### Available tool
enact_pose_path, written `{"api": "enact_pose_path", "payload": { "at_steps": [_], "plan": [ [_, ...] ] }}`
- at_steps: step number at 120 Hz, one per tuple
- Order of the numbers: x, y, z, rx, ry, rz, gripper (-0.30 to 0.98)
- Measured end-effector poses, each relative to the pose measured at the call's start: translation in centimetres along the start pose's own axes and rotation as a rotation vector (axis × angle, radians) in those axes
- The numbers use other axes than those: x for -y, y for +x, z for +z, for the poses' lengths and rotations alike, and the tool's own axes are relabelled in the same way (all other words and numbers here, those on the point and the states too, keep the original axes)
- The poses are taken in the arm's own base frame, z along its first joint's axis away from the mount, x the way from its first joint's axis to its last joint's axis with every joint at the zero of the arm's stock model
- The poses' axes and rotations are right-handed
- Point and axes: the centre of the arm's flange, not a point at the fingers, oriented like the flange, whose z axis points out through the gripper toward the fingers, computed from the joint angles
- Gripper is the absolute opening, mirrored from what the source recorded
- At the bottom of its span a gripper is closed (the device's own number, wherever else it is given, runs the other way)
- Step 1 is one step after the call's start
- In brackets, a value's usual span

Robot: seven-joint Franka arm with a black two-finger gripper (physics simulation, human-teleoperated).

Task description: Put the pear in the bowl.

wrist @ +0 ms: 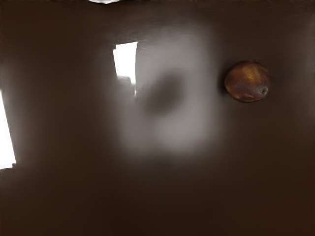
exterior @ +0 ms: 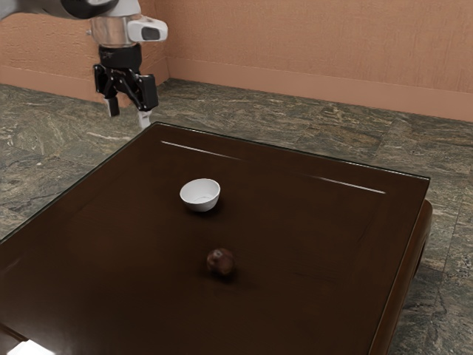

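Arm [exterior: 29,9] in from the exterior view's upper left, pale shell, black section near the end. Wrist [exterior: 111,31] below that, close to upright, pale housing [exterior: 148,29] sticking out toward the exterior view's right. Black claw [exterior: 128,112] under the wrist, pointing down, up in the air. Fingers [exterior: 145,117] apart, wide gap between them

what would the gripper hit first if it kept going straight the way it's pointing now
Most likely the bare tabletop: the gripper points down, and the pear lies off to one side. Depth is unclear, so the exact landing spot is hard to tell.
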Motion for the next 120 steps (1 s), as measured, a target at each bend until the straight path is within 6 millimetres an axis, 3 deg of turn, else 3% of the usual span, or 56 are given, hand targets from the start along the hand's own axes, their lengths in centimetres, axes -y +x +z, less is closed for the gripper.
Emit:
{"api": "enact_pose_path", "payload": {
  "at_steps": [15,27,44,50,61,70,79,120],
  "plan": [
    [0.2,0.9,-0.7,-0.072,0.009,0.017,0.69],
    [-1.6,2.4,0.0,-0.088,0.016,0.063,0.69],
    [-8.6,8.2,8.2,0.021,0.005,0.195,0.69],
    [-10.7,8.5,10.9,0.065,0.009,0.221,0.69],
    [-13.0,7.1,17.4,0.146,0.019,0.238,0.69],
    [-13.5,6.5,21.2,0.173,0.01,0.218,0.69],
    [-13.2,7.2,24.3,0.182,0.001,0.185,0.69],
    [-13.2,10.9,33.3,0.174,-0.018,0.102,0.69]
  ]
}}
